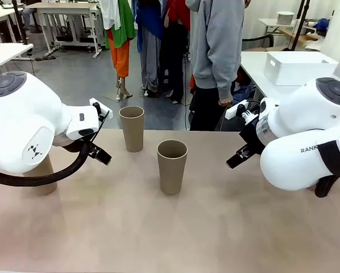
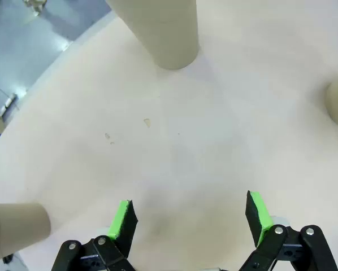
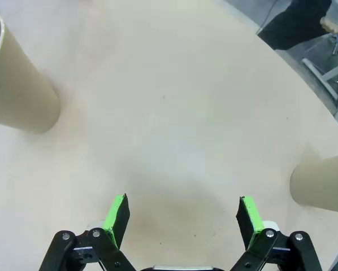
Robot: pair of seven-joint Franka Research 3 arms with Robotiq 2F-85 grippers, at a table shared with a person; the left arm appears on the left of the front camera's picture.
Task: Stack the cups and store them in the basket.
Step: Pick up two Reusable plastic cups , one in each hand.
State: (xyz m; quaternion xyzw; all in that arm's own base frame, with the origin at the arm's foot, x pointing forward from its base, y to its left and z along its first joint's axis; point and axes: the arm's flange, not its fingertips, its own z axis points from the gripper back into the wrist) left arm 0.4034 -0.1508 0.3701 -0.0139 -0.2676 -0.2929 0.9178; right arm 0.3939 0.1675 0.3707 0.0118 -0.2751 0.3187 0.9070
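White arms point(image 1: 22, 125) point(image 1: 306, 136), black green-padded end effectors point(image 2: 189, 201) point(image 3: 182, 199)

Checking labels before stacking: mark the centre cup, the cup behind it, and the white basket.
centre cup point(image 1: 172, 170), front view, middle of its wall.
cup behind it point(image 1: 132, 132), front view, middle of its wall.
white basket point(image 1: 301, 74), front view, front wall.

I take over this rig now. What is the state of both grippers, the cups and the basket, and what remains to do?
Left gripper: open, empty.
Right gripper: open, empty.
Far cup and near cup stand upright, apart, on the table; a third cup is half hidden behind the left arm.
Basket: on the white side table, far right; inside not visible.
Done: none of these cups stacked.
Left: stack cups, store them in the basket.
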